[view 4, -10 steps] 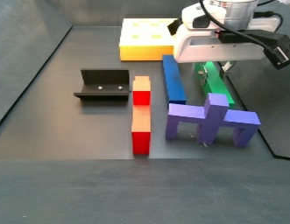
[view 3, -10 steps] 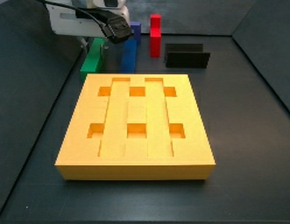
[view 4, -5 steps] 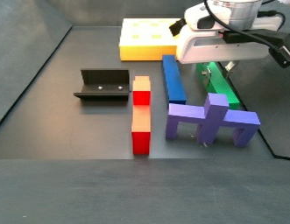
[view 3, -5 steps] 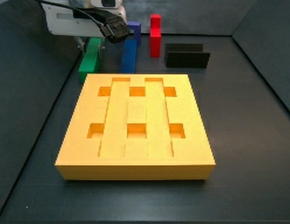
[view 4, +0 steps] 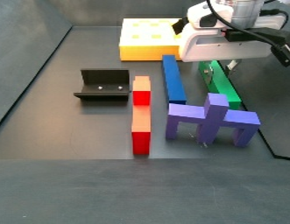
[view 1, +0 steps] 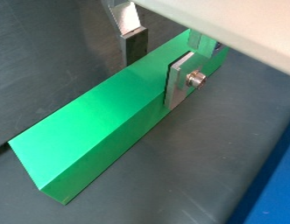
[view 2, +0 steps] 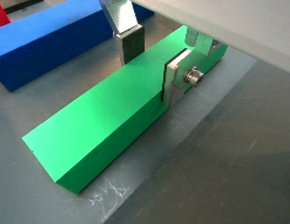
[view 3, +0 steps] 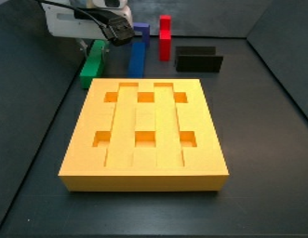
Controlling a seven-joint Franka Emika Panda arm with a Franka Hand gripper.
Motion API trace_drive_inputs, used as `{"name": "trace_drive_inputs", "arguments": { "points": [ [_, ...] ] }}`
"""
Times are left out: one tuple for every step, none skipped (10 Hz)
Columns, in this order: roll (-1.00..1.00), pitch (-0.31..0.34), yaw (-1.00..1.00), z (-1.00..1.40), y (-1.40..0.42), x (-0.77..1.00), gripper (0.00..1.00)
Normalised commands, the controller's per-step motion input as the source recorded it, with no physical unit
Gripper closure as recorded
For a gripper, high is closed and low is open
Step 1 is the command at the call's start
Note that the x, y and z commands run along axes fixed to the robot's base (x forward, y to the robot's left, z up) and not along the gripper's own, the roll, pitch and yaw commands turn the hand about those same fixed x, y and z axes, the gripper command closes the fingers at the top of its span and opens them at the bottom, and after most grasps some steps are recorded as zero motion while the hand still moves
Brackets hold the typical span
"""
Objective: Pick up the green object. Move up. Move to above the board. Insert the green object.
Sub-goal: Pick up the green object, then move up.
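Green bar (view 2: 106, 122) lies pinched near its middle by the gripper (view 2: 153, 61); lifting so centred, it should stay about level.

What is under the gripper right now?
The green object lies on the dark floor between the gripper fingers. The pads touch it.

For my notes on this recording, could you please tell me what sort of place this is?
Probably a robot test bench: a dark walled work floor, coloured blocks laid out beside a yellow grooved board, and a gripper with its jaws either side of a green bar.
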Motion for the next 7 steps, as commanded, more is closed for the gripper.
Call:
{"name": "trace_drive_inputs", "arguments": {
  "points": [
    [0.0,0.0,0.0,0.0,0.0,0.0,1.0],
    [0.0,0.0,0.0,0.0,0.0,0.0,1.0],
    [0.0,0.0,0.0,0.0,0.0,0.0,1.0],
    [0.0,0.0,0.0,0.83,0.0,0.0,1.0],
    [0.0,0.002,-0.06,0.84,0.04,0.01,1.0],
    [-0.01,0.062,-0.06,0.7,0.03,-0.04,1.0],
    [-0.02,0.065,-0.04,0.45,0.02,-0.02,1.0]
  ]
}}
